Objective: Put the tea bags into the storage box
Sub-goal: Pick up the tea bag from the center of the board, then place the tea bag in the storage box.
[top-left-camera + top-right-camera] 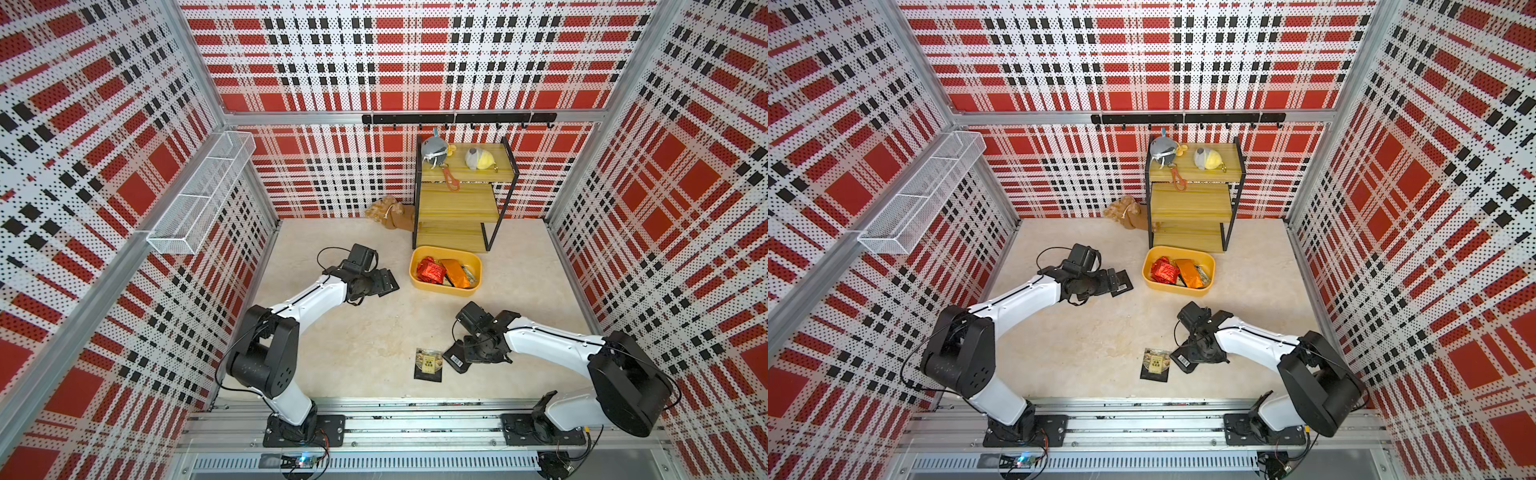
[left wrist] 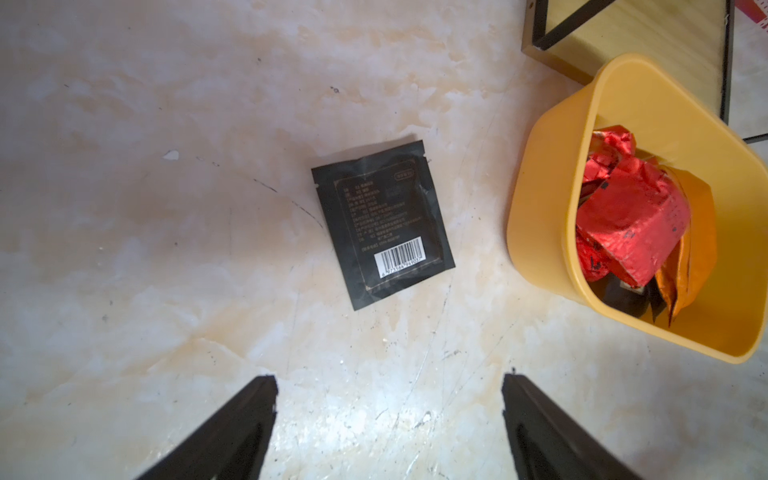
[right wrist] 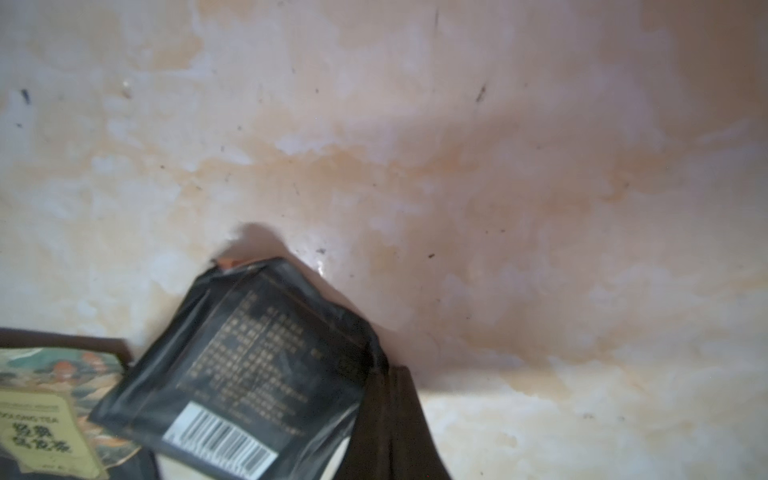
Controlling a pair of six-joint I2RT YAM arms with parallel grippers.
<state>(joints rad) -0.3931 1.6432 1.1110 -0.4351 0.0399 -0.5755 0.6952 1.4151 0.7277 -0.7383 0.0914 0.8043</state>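
Beige tabletop; shelf rack behind storage box; right fingers pinch tea bag.

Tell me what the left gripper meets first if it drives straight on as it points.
Probably the black barcode sachet, lying flat on the table ahead of the open left gripper. The yellow storage box sits off to the side of that line.

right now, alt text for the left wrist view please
A black tea bag with a white barcode lies flat on the pale table, ahead of the open left gripper. Beside it stands the yellow storage box holding red tea bags and an orange one.
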